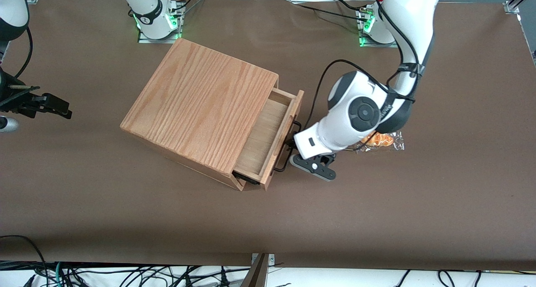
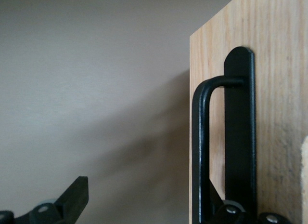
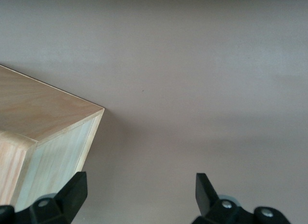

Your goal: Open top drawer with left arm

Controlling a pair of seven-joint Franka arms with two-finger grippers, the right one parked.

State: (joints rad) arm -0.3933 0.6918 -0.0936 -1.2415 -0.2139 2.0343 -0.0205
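The left arm's gripper (image 1: 302, 153) sits with jaws spread wide, 1 hooked inside the handle (image 2: 201, 151) of the part-open top drawer (image 1: 268, 142)

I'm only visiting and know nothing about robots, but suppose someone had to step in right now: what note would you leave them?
Gripper: the left arm holds it at the top drawer's black handle, fingers open, one finger out to the side, the other by the bar.
Top drawer: pulled partway out of the oak box, nothing visible inside.
Also on the table: an orange packet in clear wrap, partly hidden by the arm.
Done: drawer started open.
Left: probably pull farther, then let go.
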